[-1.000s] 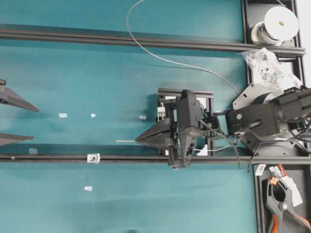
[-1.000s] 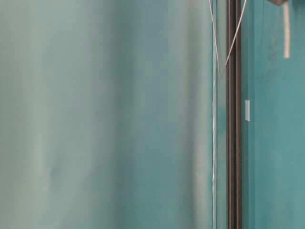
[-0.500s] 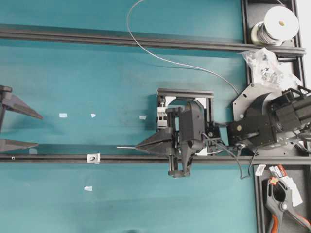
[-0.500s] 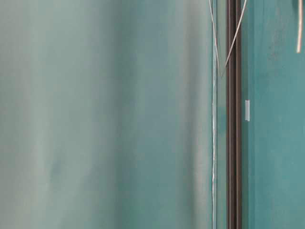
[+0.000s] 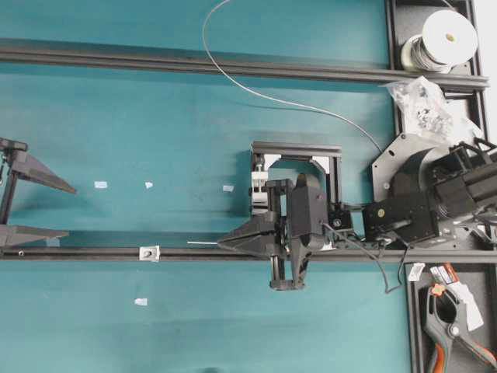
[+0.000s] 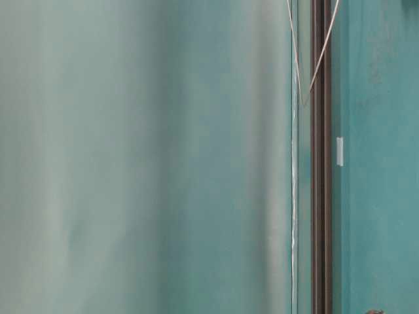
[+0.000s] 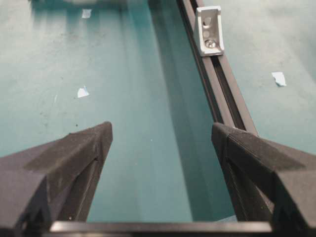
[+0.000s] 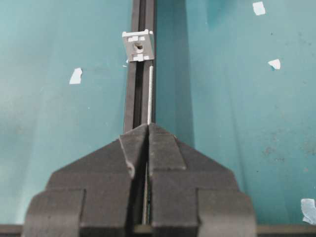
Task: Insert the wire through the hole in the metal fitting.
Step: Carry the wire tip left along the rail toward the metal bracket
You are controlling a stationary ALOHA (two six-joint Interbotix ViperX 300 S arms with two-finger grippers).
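The metal fitting (image 5: 147, 252), a small square silver piece with a dark hole, sits on the near black rail (image 5: 78, 253). It also shows in the wrist views as the fitting (image 7: 210, 34) and the fitting (image 8: 138, 46). My right gripper (image 5: 220, 243) is shut on the wire (image 5: 256, 93). The wire's short straight end (image 5: 200, 243) sticks out toward the fitting. That end (image 8: 150, 94) stops short of the fitting, a little right of its hole. My left gripper (image 5: 68, 211) stands open at the left edge, holding nothing, its fingers (image 7: 84, 148) spread wide.
A wire spool (image 5: 446, 35), a bag of parts (image 5: 423, 105) and an orange-black clamp (image 5: 454, 326) lie at the right. A white clamp block (image 5: 260, 190) sits behind my right gripper. Pale tape scraps (image 5: 100, 185) dot the teal mat. A second rail (image 5: 194, 66) crosses the back.
My right gripper has carried the wire end nearer the front rail, about level with the fitting. My left gripper has come further into the overhead view from the left, still open.
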